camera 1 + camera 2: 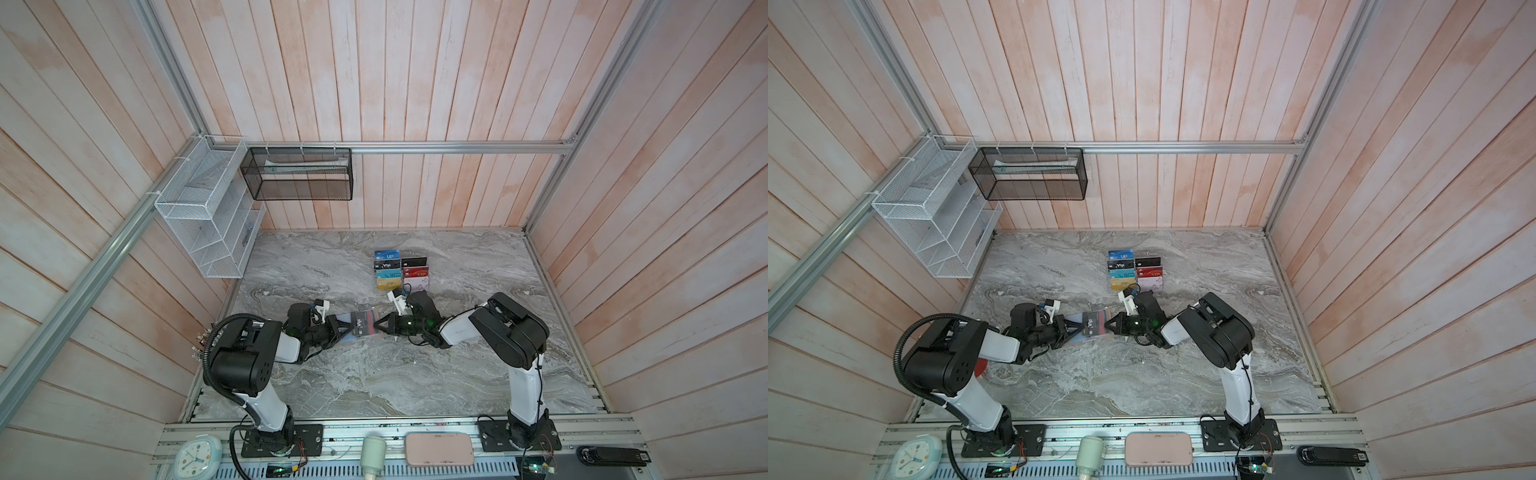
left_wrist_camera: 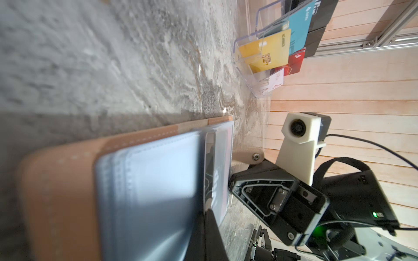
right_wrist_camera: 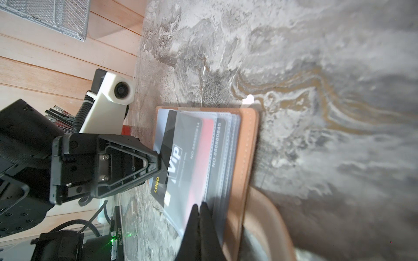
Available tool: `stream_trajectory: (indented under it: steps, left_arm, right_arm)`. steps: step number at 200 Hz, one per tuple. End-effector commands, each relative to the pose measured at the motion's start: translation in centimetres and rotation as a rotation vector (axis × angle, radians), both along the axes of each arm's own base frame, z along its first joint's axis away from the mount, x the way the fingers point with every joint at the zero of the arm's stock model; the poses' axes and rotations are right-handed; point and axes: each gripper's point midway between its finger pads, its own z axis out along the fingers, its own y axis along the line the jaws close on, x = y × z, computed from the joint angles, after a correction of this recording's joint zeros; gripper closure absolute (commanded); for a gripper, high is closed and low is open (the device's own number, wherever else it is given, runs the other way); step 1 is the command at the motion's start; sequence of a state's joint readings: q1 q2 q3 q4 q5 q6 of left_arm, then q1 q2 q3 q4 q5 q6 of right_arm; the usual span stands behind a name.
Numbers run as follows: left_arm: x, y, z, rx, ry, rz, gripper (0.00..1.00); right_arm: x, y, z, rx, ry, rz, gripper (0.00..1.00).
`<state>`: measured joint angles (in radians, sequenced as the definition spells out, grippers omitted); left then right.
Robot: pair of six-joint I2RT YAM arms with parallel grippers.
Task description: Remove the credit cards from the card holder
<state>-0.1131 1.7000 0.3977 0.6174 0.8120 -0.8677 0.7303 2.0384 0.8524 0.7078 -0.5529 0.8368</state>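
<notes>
**Top views.** Card holder (image 1: 345, 319): tan bifold, laid open on the marble table (image 1: 374, 382), centred between the two arms. The left gripper (image 1: 348, 328) is brought in from the left and the right gripper (image 1: 377, 326) from the right. In both top views the tips are set at opposite edges of the holder, both with jaws drawn together. A clear acrylic rack (image 1: 1136, 272) of coloured cards is stood just beyond on the far side, apart from the holder and untouched.

**Left wrist view.** The tan cover and pale blue lining (image 2: 153, 192) are seen lying flat. The black Vip card (image 2: 216, 180) is glimpsed through a clear sleeve. The right gripper (image 2: 230, 183) is closed at the holder's right edge.

**Right wrist view.** Three credit cards are fanned in clear sleeves: the black Vip card (image 3: 181, 158) on top, then a dark red card (image 3: 207, 144) and a plain black card (image 3: 220, 140). The Vip card is partly protruded from its sleeve, and the left gripper (image 3: 159, 162) is clamped on its exposed edge. The right gripper (image 3: 200, 210) has its fingers pressed together on the sleeve edges.

**Judgement.** The holder appears to be pinned by the right gripper so that it cannot slide while the Vip card is drawn leftward. No card is yet fully out, so the red and plain black cards remain to be taken. A sleeve dragged along with the card is the likely snag.
</notes>
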Motion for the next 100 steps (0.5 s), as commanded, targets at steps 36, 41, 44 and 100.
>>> stream_trajectory:
  steps: [36, 41, 44, 100]
  left_arm:
    - [-0.4, 0.5, -0.2, 0.024, -0.017, -0.001, 1.0]
    - [-0.5, 0.6, -0.2, 0.026, -0.021, -0.001, 1.0]
    - [-0.5, 0.6, -0.2, 0.028, -0.023, -0.001, 1.0]
    - [-0.7, 1.0, 0.4, 0.069, -0.057, 0.002, 1.0]
  right_arm:
    - [-2.3, -3.7, -6.1, -0.192, 0.164, -0.026, 1.0]
    - [-2.3, -3.7, -6.1, -0.193, 0.164, -0.025, 1.0]
    - [-2.3, -3.7, -6.0, -0.193, 0.162, -0.024, 1.0]
    - [-1.7, -4.2, -5.1, -0.194, 0.141, -0.022, 1.0]
